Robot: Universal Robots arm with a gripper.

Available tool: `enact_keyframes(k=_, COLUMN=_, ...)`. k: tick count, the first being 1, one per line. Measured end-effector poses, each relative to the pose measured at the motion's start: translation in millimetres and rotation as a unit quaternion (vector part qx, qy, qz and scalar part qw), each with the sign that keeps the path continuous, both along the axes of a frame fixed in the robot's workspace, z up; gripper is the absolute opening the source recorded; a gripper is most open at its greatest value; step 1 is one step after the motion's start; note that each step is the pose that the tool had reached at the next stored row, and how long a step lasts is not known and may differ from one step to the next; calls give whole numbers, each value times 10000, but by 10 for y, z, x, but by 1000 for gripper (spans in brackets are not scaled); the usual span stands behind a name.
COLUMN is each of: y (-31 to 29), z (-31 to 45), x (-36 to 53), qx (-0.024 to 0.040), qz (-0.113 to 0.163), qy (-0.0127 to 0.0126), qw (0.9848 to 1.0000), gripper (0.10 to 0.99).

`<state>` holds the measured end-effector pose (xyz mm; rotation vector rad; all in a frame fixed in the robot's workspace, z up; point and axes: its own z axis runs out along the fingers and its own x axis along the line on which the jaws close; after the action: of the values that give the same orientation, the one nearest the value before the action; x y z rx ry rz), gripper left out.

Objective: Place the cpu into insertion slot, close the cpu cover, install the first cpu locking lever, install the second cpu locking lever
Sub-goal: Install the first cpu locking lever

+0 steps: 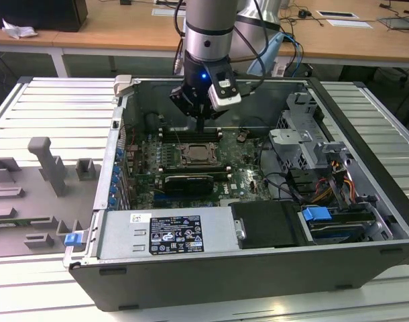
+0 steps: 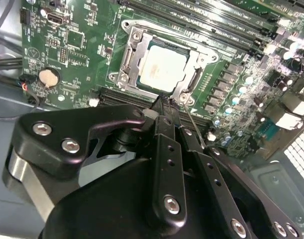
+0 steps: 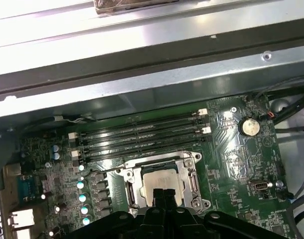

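1. Case and contents. The open computer case (image 1: 127, 90) lies on its side on the ribbed table (image 1: 50, 100). A green motherboard (image 1: 241, 178) covers its floor.
- The insertion slot (image 1: 185, 159) sits directly beneath the claw (image 1: 199, 126).
- The cpu (image 2: 162, 69) is seated in that slot, its pale face showing in both wrist views.
- The cpu cover (image 2: 130, 57) lies flat over the slot, framing the chip through its cut-out.
- A thin metal rod (image 2: 194, 123) runs from the slot corner nearest the claw and passes just beside the fingers (image 2: 164, 134).

2. Surroundings.
- The long black memory slots (image 3: 142, 137) lie on both sides of the slot.
- A coin battery (image 3: 249, 126) sits on the board, well apart from the claw.
- A black expansion card (image 1: 186, 182) lies on the near side of the slot.
- The labelled power supply box (image 1: 167, 235) lies nearer still.
- A grey drive cage (image 1: 302, 137) stands to the exterior view's right of the claw.
- Grey fixture blocks (image 1: 50, 168) stand outside the case, to the exterior view's left.
- Nothing lies between the claw and the slot.

3. Arm pose. The arm (image 1: 208, 33) descends near-vertically into the case. A white camera module (image 1: 224, 94) sits on its wrist. The claw points straight down just above the slot edge. Its fingers are drawn together, with nothing seen between them.
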<state>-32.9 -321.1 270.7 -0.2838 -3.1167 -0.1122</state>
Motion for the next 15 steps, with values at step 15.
enact_keyframes(k=15, y=-5, z=-16, x=-395, qx=36, qz=217, qy=-5, qw=9998, gripper=106)
